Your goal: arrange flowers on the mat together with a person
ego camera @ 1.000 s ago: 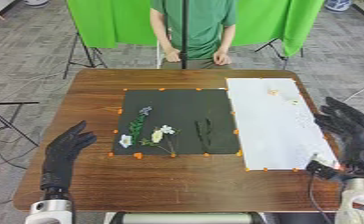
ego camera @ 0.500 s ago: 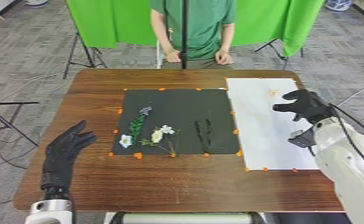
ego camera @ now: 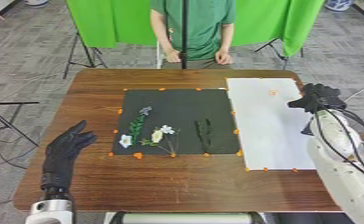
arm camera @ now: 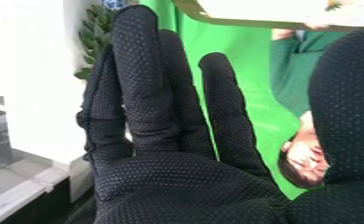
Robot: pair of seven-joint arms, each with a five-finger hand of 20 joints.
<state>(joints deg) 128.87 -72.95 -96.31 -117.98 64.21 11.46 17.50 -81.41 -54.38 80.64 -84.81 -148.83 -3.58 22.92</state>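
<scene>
In the head view my right hand (ego camera: 317, 97) is beyond the white sheet's right edge, near the back. The right wrist view shows that hand (arm camera: 192, 187) with its fingers straight and nothing held. My left hand (ego camera: 65, 145) rests open left of the dark mat (ego camera: 174, 107). On the mat's left part lie a purple flower on a green stem (ego camera: 138, 122), a white flower (ego camera: 125, 141) near the front-left corner, and pale yellow and white blossoms (ego camera: 161, 133) on thin stems. Dark green stems (ego camera: 203, 135) stand apart to their right. A small pale flower (ego camera: 273, 92) lies on the white sheet (ego camera: 267, 135).
Orange markers (ego camera: 138, 155) line the edges of the mat and sheet on the brown table (ego camera: 161, 185). A person in green sits across the table behind a thin dark pole (ego camera: 185, 30), with both hands (ego camera: 223, 57) low near the far edge.
My right hand came down and inward over the white sheet, then drew back to the right, beyond its edge. The left hand, the person's hands and the flowers on the mat have stayed put.
</scene>
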